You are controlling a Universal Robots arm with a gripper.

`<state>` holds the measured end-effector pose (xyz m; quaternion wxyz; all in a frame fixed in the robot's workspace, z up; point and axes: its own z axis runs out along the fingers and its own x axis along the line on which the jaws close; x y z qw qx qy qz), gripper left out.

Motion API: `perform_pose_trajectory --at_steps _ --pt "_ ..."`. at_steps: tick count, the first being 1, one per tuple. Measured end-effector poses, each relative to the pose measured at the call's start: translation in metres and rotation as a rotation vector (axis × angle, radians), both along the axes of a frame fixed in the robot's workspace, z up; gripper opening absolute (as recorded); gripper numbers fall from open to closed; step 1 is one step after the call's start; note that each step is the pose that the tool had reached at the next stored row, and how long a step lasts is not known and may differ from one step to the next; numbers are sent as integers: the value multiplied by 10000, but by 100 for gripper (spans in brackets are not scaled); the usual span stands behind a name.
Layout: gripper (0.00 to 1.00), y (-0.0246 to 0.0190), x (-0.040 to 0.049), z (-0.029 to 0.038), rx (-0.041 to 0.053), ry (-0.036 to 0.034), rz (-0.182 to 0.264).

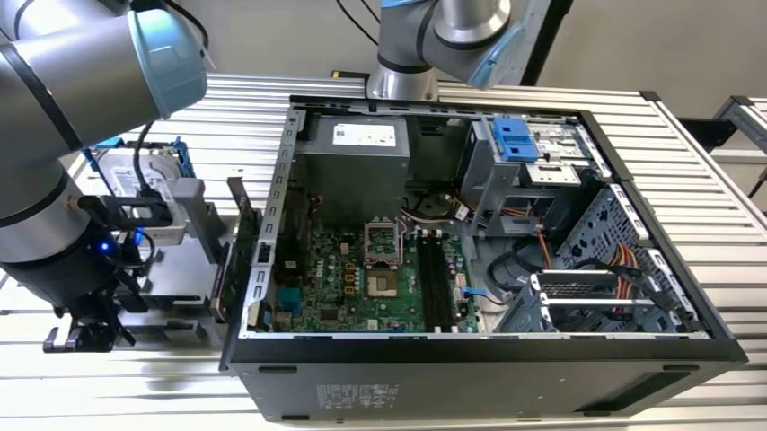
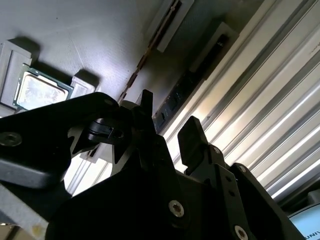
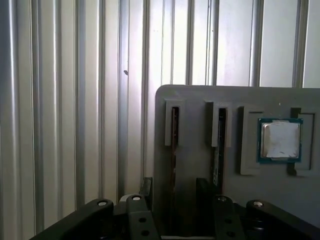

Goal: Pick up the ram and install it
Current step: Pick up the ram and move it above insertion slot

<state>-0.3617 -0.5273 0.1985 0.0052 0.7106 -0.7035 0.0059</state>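
Two thin ram sticks stand on edge in slots of a grey holder (image 3: pixel 200 100). One stick (image 3: pixel 173 150) lines up between my fingertips in the first wrist view; the other (image 3: pixel 218 145) stands just past one finger. In the second wrist view a dark stick (image 2: pixel 176 99) runs into the gap between the fingers, beside a brown-edged one (image 2: pixel 136 67). My gripper (image 3: pixel 174 186) (image 2: pixel 169 117) is open just above them, holding nothing. I cannot tell which stick it straddles. In the exterior view the gripper (image 1: pixel 90 330) hangs low at the left of the open computer case (image 1: pixel 276 269).
A processor chip (image 3: pixel 280 140) (image 2: pixel 40 89) lies in the same holder. The motherboard's long black slots (image 1: pixel 434 287) sit inside the case. A hard drive (image 1: pixel 126 171) and an upright card (image 1: pixel 240 242) stand between my arm and the case. The table (image 1: pixel 719 224) is ribbed aluminium.
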Motion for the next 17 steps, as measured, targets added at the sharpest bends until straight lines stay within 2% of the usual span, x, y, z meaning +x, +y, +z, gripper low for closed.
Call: perform_pose_trajectory --at_steps 13,14,17 --pt "100 -4 -1 1 -2 3 -1" --pt "0 -4 -1 1 -2 3 -1" --pt "0 -5 -1 0 -2 2 0"
